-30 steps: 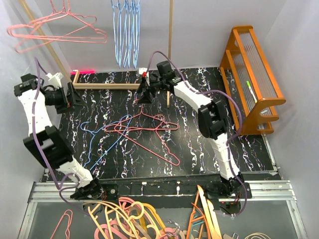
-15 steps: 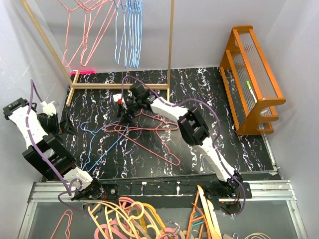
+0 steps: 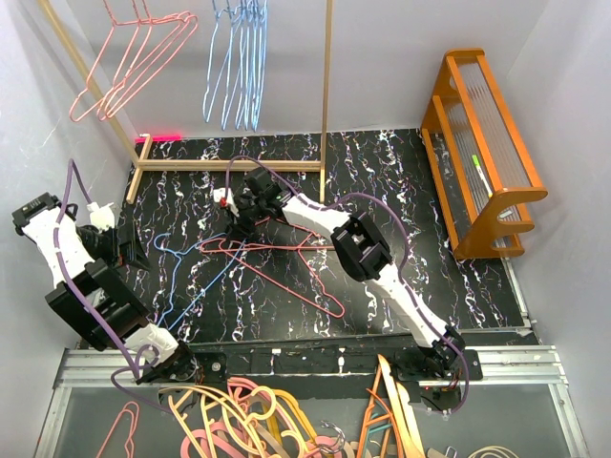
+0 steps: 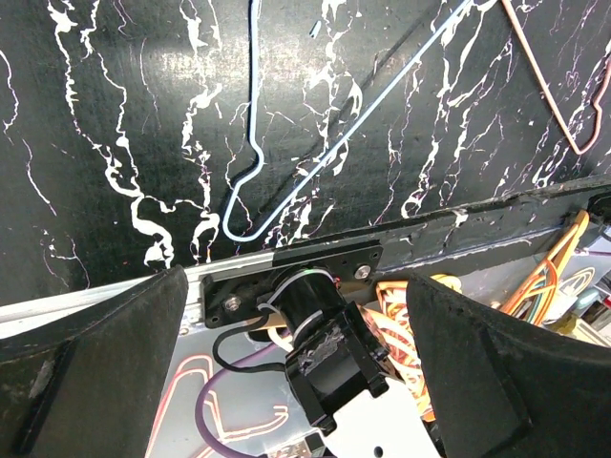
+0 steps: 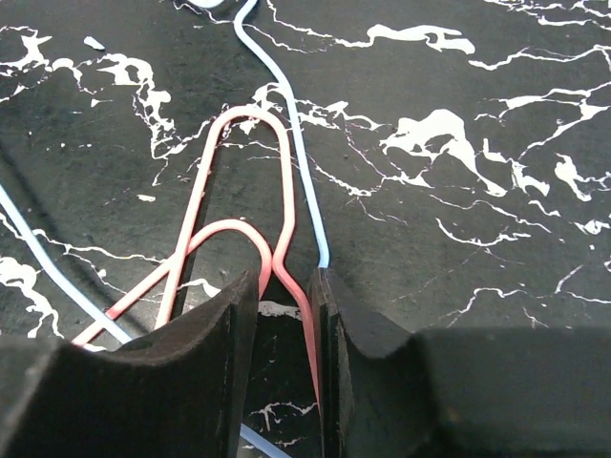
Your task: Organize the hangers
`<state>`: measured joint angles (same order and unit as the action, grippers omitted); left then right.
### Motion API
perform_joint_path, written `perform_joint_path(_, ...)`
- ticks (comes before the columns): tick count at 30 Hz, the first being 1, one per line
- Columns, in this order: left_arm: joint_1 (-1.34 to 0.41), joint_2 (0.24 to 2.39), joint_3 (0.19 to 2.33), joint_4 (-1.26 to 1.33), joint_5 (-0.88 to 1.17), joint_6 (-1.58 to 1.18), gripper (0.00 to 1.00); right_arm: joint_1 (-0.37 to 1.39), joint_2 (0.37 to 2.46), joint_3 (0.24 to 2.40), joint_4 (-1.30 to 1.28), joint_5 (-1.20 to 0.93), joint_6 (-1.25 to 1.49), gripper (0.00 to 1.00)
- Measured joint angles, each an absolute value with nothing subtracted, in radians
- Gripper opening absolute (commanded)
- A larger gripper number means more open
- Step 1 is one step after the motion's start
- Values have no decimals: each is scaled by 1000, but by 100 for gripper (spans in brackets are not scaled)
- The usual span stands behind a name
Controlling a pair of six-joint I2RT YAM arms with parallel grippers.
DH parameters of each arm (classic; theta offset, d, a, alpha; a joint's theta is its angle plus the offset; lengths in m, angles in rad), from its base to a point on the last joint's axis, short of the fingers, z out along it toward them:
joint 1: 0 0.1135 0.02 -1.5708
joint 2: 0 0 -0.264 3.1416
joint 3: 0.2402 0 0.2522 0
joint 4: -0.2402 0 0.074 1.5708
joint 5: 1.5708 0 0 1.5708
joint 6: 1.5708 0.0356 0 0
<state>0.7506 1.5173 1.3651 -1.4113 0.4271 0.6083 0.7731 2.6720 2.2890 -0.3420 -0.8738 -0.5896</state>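
Pink hangers (image 3: 141, 50) and blue hangers (image 3: 243, 67) dangle from the wooden stand (image 3: 327, 95) at the far edge of the tabletop (image 3: 430, 191). A wire blue hanger (image 4: 251, 95) and two pink hangers (image 5: 287, 200) lie tangled near its middle. The jaws of the right gripper (image 5: 284, 286) are still part open at the pink ones' crossed ends, while those of the left gripper (image 4: 294, 281) gape wide, empty.

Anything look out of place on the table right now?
Yes: the loose hangers, pink and blue, lie crossed in a tangle on the table, while the hung hangers sit in tidy colour groups on the rack.
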Motion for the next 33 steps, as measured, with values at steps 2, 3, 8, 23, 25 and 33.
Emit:
perform_joint_path(2, 751, 1520, 1365, -1411, 432, 605, 97, 773, 2674, 2289, -335, -874, -576, 45)
perform_joint_path(3, 751, 1522, 1365, -1411, 434, 603, 97, 773, 2671, 2284, -327, -873, -575, 50)
perform_joint_path(8, 751, 1530, 1358, -1411, 443, 602, 97, 765, 2574, 2111, -303, -917, -602, 61)
perform_joint_path(23, 751, 1599, 1323, -1411, 464, 606, 97, 740, 2377, 1991, -670, -1088, -999, 61)
perform_joint_path(25, 751, 1604, 1322, -1411, 466, 606, 97, 751, 2378, 1996, -695, -1087, -1031, 60)
perform_joint_path(33, 751, 1638, 1319, -1411, 478, 606, 97, 817, 2422, 2111, -727, -1088, -1082, 60)
